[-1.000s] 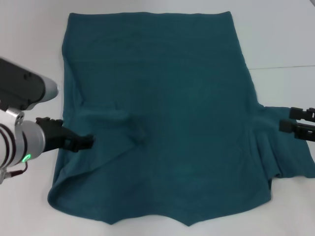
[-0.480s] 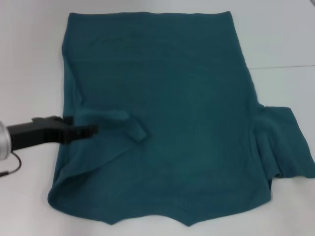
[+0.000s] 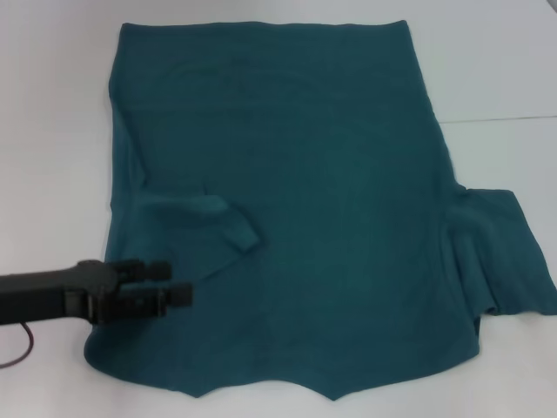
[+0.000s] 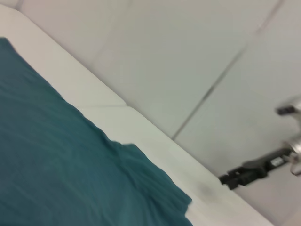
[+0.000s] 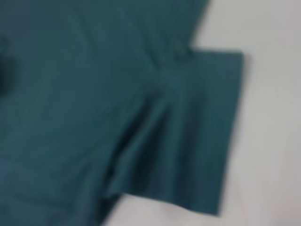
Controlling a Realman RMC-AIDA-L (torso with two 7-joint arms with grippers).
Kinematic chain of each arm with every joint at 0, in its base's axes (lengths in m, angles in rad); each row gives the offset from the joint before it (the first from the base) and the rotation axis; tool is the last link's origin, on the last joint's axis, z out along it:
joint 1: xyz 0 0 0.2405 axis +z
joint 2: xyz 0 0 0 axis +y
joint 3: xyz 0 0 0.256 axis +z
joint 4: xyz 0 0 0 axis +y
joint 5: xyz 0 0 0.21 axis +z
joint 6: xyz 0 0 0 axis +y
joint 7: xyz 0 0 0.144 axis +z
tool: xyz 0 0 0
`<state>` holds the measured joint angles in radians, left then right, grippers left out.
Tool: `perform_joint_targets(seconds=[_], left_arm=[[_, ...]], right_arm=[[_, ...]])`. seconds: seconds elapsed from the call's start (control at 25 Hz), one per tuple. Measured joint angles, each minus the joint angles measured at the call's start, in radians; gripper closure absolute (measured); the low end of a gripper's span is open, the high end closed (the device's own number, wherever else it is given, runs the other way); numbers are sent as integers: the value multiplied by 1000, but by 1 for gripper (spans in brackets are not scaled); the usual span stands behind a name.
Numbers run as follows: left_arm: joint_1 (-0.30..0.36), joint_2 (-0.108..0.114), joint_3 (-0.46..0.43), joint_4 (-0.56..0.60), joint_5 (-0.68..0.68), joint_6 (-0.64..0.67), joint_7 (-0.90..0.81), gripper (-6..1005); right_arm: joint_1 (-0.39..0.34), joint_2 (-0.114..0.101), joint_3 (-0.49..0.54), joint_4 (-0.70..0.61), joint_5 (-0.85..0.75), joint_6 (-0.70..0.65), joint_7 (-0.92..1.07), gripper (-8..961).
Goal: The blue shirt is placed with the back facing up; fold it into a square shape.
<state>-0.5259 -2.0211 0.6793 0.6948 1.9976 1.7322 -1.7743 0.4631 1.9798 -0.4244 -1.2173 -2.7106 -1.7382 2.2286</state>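
The blue shirt [image 3: 296,192] lies flat on the white table, hem at the far side and collar at the near edge. Its left sleeve [image 3: 222,222] is folded inward onto the body. Its right sleeve [image 3: 505,257] lies spread out flat, and it also shows in the right wrist view [image 5: 197,136]. My left gripper [image 3: 170,280] hovers over the shirt's near-left part, open, with nothing between its fingers. The right gripper [image 4: 244,173] is out of the head view. It shows only far off in the left wrist view, beyond the table's edge past the shirt [image 4: 56,160].
White table [image 3: 52,131] surrounds the shirt on the left, right and far sides. A seam line [image 3: 505,118] runs across the table at the right. A thin cable [image 3: 19,355] trails under my left arm.
My left gripper has let go of the folded sleeve and drawn back toward the near-left corner of the shirt. The right gripper has left the head view.
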Motion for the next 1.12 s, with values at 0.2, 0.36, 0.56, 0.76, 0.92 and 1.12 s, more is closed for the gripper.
perform_joint_targets(seconds=[0.2, 0.36, 0.56, 0.76, 0.92, 1.12], left_arm=[[9, -13, 16, 3, 21, 4, 9, 154], [13, -19, 17, 3, 23, 4, 10, 154], [16, -23, 19, 2, 25, 1, 11, 154], [22, -24, 19, 2, 24, -6, 12, 154], [27, -26, 19, 2, 24, -12, 12, 154], [36, -26, 14, 3, 23, -15, 13, 154]], right_arm=[[37, 8, -38, 71, -89, 104, 66, 189], [52, 21, -53, 115, -89, 154, 79, 189], [78, 50, -64, 135, -94, 192, 82, 189], [86, 65, -148, 135, -99, 231, 140, 189], [87, 72, -222, 130, -101, 245, 194, 189], [91, 80, -278, 126, -132, 269, 247, 189]])
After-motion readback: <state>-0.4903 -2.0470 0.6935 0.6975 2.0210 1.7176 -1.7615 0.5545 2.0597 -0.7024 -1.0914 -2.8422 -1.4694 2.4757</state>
